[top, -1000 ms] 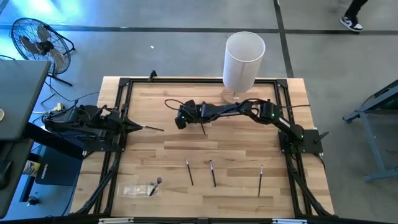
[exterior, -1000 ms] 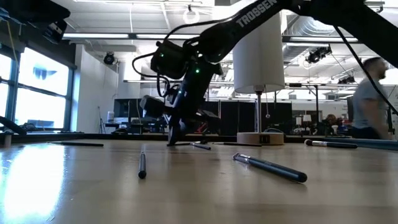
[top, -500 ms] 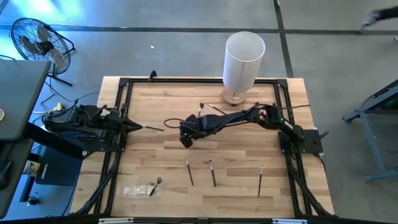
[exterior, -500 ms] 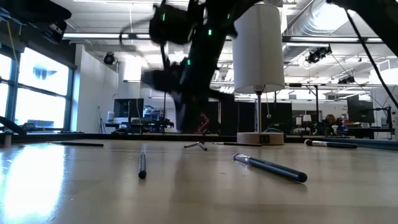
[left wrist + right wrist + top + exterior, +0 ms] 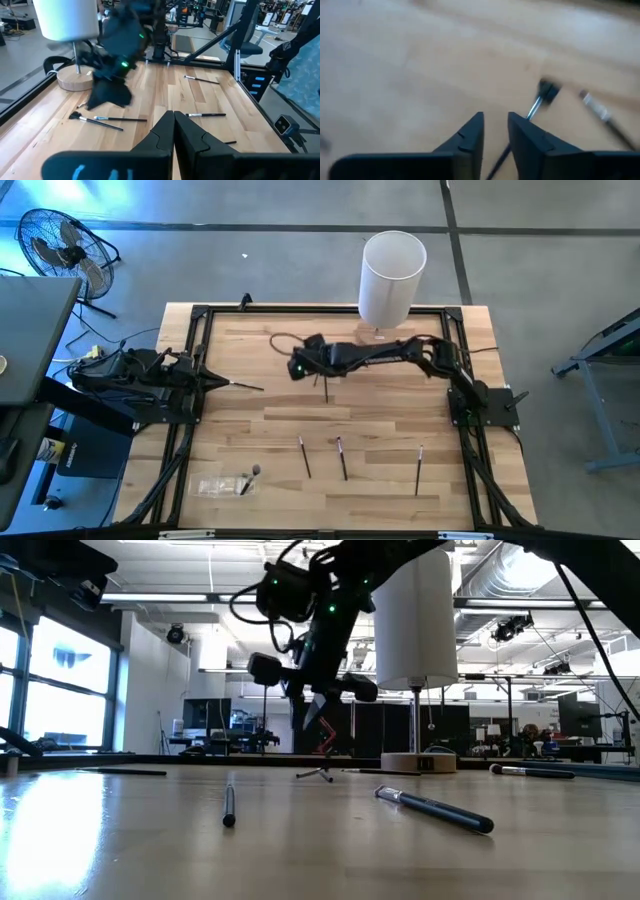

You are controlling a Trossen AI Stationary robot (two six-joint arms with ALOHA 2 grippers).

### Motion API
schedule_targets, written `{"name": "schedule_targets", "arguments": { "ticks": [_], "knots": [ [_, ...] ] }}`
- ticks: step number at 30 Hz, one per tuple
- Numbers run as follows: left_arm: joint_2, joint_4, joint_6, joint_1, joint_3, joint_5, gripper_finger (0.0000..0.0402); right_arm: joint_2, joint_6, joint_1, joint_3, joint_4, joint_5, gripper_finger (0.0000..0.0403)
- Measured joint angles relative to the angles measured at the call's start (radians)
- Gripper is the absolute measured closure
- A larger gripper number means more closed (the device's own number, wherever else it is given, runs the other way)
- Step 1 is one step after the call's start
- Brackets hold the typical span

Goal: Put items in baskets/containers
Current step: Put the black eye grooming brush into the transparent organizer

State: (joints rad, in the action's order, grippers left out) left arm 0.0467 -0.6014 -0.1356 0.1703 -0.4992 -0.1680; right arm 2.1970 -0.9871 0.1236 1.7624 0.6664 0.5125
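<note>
Wooden planks make up the desk (image 5: 250, 425), framed by black rails, with a tall white cylinder (image 5: 392, 277) on a round wooden base at its far edge. Over the far middle of the desk hangs the right hand (image 5: 301, 367), raised clear of the wood; its fingers (image 5: 470, 136) stand a narrow gap apart with nothing between them. Just beneath and beside it lies a thin brush (image 5: 325, 383), its dark tuft and metal ferrule showing past the fingertips in the right wrist view (image 5: 546, 93). Toward the near edge from that hand, three more brushes lie apart from one another: one (image 5: 304, 456), a second (image 5: 341, 458) just beside it, and a third (image 5: 419, 469) farther off. Well away, by the near left corner, sits the clear plastic tray (image 5: 222, 485) with a brush (image 5: 249, 478) lying across its end. At the desk's left rail waits the left hand (image 5: 218, 381), fingers pressed together and empty, with a slim brush (image 5: 248, 387) just past its tip.
</note>
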Motion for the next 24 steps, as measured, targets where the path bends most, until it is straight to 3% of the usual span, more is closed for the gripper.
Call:
{"name": "schedule_targets", "arguments": {
  "ticks": [8,24],
  "knots": [
    [0.0,0.001,0.0,0.0,0.0,0.0,0.0401,0.038,-0.049,0.088,0.001,-0.004,-0.051,0.0262],
    [0.0,0.0,-0.002,0.0,-0.001,-0.008,0.0401,0.129,-0.108,0.142,0.005,0.042,-0.101,0.0271]
  ]
}}
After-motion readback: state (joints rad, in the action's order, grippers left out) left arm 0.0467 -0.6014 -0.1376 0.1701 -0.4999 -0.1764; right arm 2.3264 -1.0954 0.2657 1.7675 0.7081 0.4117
